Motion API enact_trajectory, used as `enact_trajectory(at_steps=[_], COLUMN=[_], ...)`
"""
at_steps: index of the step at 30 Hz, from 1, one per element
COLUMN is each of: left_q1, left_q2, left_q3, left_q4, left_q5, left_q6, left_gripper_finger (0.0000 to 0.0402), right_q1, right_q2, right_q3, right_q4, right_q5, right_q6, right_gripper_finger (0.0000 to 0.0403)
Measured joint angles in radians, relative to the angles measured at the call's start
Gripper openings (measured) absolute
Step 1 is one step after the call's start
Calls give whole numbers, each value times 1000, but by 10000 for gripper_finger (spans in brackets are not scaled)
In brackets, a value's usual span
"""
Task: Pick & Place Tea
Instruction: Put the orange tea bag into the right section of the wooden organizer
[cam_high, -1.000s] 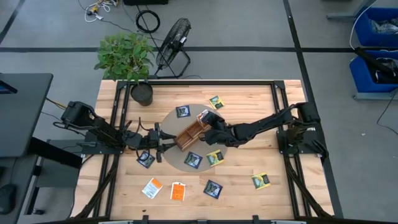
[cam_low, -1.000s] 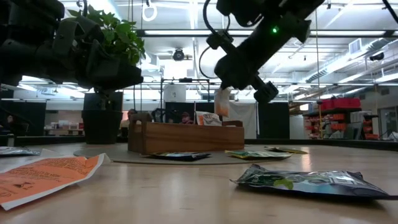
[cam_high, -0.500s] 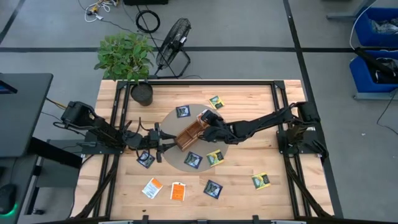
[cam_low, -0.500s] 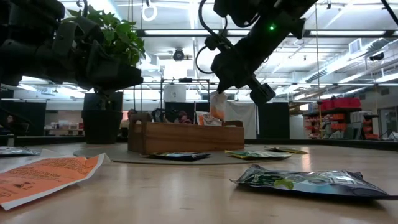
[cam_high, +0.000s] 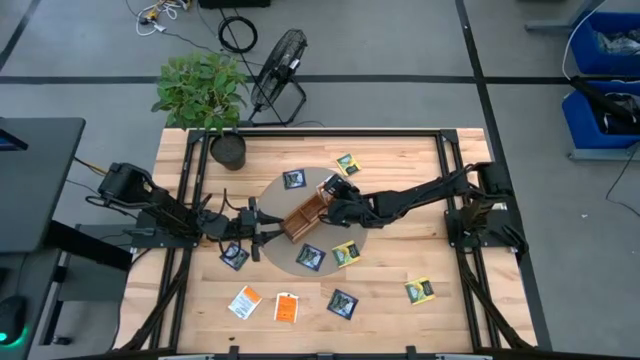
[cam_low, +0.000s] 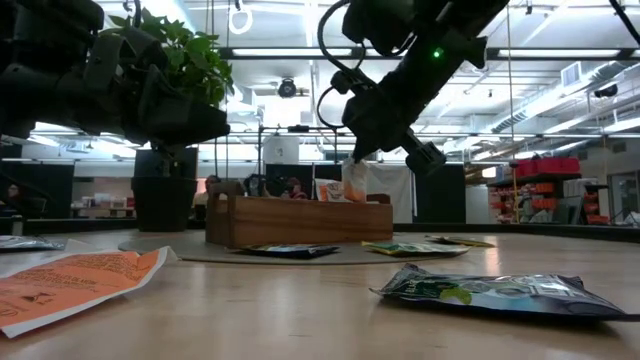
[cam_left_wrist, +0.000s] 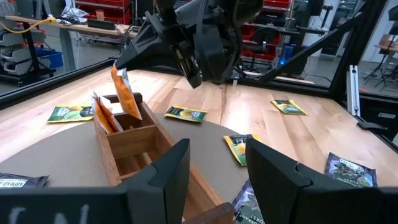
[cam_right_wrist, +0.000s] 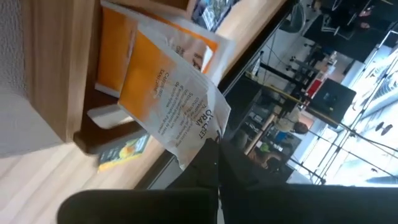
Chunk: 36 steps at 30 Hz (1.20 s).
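The wooden tray (cam_high: 300, 217) lies slantwise on a round grey mat (cam_high: 278, 195) at mid-table. My right gripper (cam_high: 336, 203) is over the tray's far end, shut on an orange-and-white tea packet (cam_left_wrist: 124, 93). A second orange packet (cam_left_wrist: 101, 115) stands in that end compartment. My left gripper (cam_left_wrist: 214, 174) stands open and level at the tray's near-left end (cam_high: 262, 228), with nothing between its fingers. Several more tea packets lie flat on the table, among them a navy one (cam_high: 310, 256) and a yellow-green one (cam_high: 346, 253). My right gripper pinches the packet's top white edge (cam_right_wrist: 198, 144) between its two fingertips, coming slanting down from the table's right. The packet (cam_low: 355, 180) hangs tilted below the fingers. Its lower end (cam_left_wrist: 135, 114) is at the height of the tray's rim, over the far end compartment.
A potted plant (cam_high: 228, 150) stands at the table's far left. Loose packets lie near the front edge: orange ones (cam_high: 286, 307) (cam_high: 244, 300), a navy one (cam_high: 342, 302) and a yellow-green one (cam_high: 419, 291). Others (cam_high: 293, 179) (cam_high: 348, 163) lie beyond the tray.
My right gripper has moved slightly down and turned at the wrist, still shut on the packet. The orange-and-white packet has sunk toward the tray's far end compartment and hangs more upright.
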<state>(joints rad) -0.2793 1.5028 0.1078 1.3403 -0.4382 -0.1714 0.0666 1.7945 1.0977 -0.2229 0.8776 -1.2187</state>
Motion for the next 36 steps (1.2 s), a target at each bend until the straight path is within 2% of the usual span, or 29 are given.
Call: enact_trajectory(at_steps=[11, 15, 21, 26, 32, 36], left_q1=[0, 0, 0, 0, 0, 0], left_q2=[0, 0, 0, 0, 0, 0], left_q3=[-1, -1, -1, -1, -1, -1], left_q4=[-14, -14, -14, -14, -14, -15], left_q5=[1, 18, 19, 19, 18, 19], left_q6=[-1, -1, 0, -1, -1, -1], left_gripper_finger=[163, 163, 163, 163, 163, 163], right_q1=[-12, -12, -5, 3, 3, 6], right_q2=[77, 81, 81, 81, 57, 3], right_q3=[0, 0, 0, 0, 0, 0], right_q4=[11, 30, 62, 71, 89, 82], right_q5=[-3, 3, -36, -54, -45, -55], right_q6=[-36, -30, -38, -38, 28, 79], right_gripper_finger=[0, 15, 55, 104, 172, 197])
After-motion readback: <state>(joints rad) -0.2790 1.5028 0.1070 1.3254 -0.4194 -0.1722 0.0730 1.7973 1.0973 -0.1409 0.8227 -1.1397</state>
